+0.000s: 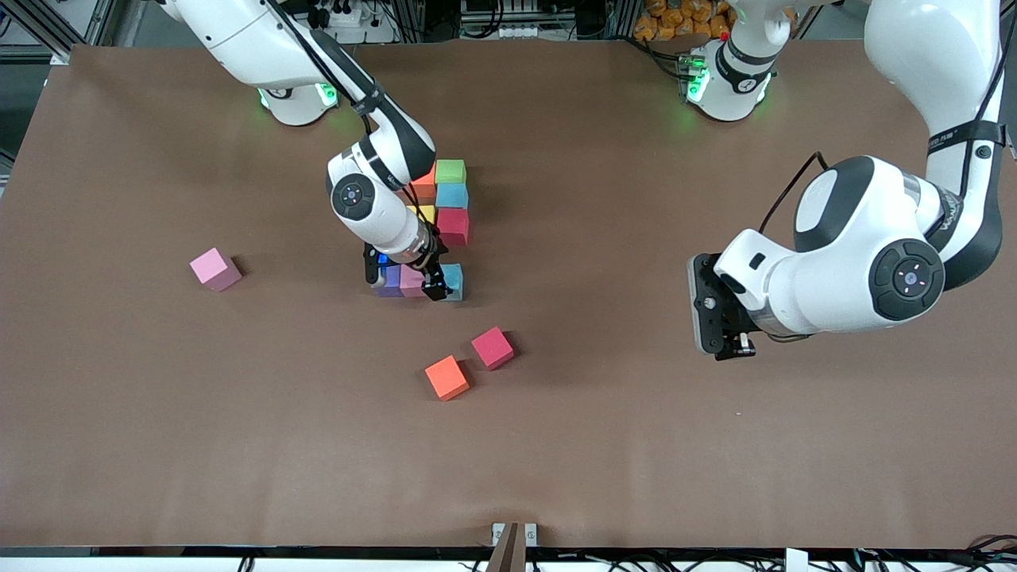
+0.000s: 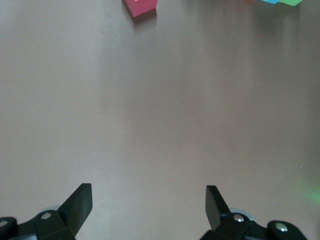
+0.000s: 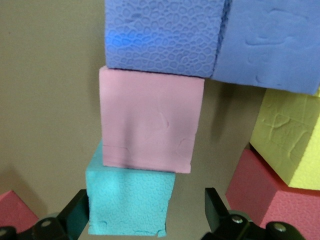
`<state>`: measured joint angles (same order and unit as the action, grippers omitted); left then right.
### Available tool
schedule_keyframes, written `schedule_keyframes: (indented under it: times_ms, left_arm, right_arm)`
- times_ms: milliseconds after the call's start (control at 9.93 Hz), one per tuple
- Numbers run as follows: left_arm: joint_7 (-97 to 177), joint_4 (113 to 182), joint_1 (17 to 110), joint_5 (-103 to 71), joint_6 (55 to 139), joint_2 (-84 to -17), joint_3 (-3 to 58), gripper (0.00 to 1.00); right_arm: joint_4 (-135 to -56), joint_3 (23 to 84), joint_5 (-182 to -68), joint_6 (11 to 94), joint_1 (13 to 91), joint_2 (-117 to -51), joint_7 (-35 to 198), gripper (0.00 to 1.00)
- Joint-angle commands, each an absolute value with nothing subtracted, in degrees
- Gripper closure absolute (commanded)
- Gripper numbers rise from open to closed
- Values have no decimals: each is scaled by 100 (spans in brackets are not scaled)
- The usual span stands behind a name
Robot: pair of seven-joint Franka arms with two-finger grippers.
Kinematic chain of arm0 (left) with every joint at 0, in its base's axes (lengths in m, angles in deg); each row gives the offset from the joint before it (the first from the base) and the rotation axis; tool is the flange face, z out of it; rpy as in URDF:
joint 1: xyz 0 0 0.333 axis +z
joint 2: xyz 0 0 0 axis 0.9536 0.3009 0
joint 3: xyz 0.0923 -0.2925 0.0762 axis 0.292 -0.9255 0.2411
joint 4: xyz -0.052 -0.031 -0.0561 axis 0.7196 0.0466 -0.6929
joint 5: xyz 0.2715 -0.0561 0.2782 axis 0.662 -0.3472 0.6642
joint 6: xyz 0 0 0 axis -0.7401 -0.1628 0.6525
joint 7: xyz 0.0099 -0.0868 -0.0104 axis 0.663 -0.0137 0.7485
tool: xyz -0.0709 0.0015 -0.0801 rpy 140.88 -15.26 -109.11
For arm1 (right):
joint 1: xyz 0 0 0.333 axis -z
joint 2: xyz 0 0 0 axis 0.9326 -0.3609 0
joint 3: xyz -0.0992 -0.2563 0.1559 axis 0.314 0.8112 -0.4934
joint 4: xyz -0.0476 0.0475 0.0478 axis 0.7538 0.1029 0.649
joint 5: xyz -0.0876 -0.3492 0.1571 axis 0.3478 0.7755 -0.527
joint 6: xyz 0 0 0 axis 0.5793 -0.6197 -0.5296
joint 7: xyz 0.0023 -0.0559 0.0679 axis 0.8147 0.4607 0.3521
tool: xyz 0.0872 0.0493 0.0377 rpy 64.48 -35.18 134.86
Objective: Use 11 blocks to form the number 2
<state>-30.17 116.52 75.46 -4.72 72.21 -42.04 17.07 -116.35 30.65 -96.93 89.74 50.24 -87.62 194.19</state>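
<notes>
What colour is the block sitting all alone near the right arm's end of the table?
Pale pink, seen best in the front view.

Table [image 1: 159, 413]: plain brown. Clustered cubes, centre frame: green [image 1: 450, 171], light blue [image 1: 451, 195], crimson [image 1: 453, 226], yellow [image 1: 427, 213], orange [image 1: 425, 185], purple [image 1: 389, 280], pale pink [image 1: 411, 280], light blue [image 1: 453, 280]. Loose cubes: pale pink [image 1: 215, 268], orange [image 1: 446, 377], hot-pink [image 1: 493, 348].

two loose blocks [image 1: 469, 362] nearer than cluster [image 1: 433, 230]
</notes>
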Motion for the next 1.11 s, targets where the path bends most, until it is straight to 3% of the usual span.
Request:
schedule_keyframes:
  times_ms: [0, 1007]
  left_arm:
    - [-3140, 11682, 7565, -548, 7116, -4265, 1708, 0]
    - [-3175, 11682, 7591, -548, 7116, -4221, 1708, 0]
  right_arm:
    - [-11700, 3050, -9483, 8973, 5030, -8654, 19527, 0]
    - [-11620, 3033, -9185, 8834, 5056, -8470, 19545, 0]
